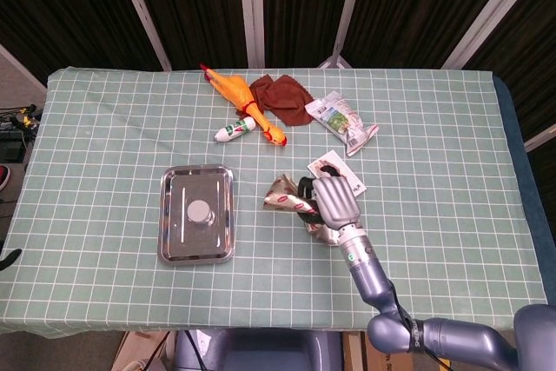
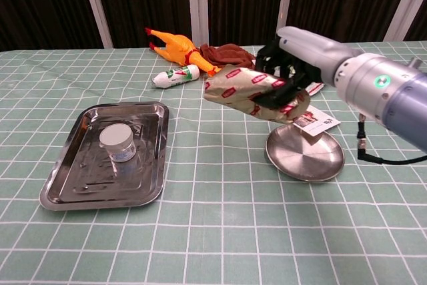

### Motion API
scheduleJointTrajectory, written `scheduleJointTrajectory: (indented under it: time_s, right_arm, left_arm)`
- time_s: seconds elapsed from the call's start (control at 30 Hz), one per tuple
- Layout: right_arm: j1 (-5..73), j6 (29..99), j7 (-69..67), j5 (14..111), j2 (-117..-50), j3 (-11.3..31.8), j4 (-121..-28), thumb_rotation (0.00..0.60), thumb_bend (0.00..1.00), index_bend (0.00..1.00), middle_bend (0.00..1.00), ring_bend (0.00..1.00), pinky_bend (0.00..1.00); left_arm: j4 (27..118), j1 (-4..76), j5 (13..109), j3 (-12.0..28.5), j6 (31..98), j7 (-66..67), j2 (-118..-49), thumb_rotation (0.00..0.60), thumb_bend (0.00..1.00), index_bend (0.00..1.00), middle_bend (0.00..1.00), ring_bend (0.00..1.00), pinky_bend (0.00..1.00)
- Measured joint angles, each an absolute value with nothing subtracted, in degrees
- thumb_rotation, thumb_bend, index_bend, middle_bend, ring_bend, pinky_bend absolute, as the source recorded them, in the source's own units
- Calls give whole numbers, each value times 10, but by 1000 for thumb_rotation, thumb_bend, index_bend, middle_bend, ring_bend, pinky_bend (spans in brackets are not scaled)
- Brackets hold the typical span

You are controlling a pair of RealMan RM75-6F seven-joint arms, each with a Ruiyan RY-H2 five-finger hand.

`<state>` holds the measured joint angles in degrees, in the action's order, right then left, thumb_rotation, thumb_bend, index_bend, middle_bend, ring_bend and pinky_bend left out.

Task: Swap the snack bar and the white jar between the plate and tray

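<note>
My right hand (image 1: 333,200) (image 2: 288,71) holds the snack bar (image 1: 286,199) (image 2: 248,91), a shiny gold wrapper with red labels, lifted in the air. It hangs above and to the left of the round steel plate (image 2: 305,157), which now has nothing on it; in the head view the plate (image 1: 324,234) is mostly hidden under the hand. The white jar (image 1: 200,211) (image 2: 117,143) stands upright in the middle of the rectangular steel tray (image 1: 174,241) (image 2: 67,191) at the left. Only a black fingertip of my left hand shows, at the left edge of the head view.
At the back lie a yellow rubber chicken (image 1: 233,93), a small white bottle (image 1: 236,129), a brown cloth (image 1: 284,97) and a clear snack bag (image 1: 344,122). A flat red-and-white packet (image 2: 319,118) lies just behind the plate.
</note>
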<state>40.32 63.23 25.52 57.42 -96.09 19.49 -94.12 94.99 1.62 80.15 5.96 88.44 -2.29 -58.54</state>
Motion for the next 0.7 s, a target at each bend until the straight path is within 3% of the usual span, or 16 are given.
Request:
scheduleJointTrajectory:
  time_s: [0.33, 0.7]
  right_arm:
    - [495, 571, 252, 555, -1050, 219, -804, 600, 463, 635, 578, 552, 163]
    - [555, 558, 226, 567, -1163, 225, -604, 600, 463, 636, 558, 519, 131]
  left_arm:
    - [943, 25, 783, 64, 862, -17, -589, 600, 189, 238, 0, 0, 98]
    - [942, 29, 788, 57, 852, -16, -587, 600, 190, 238, 0, 0, 98]
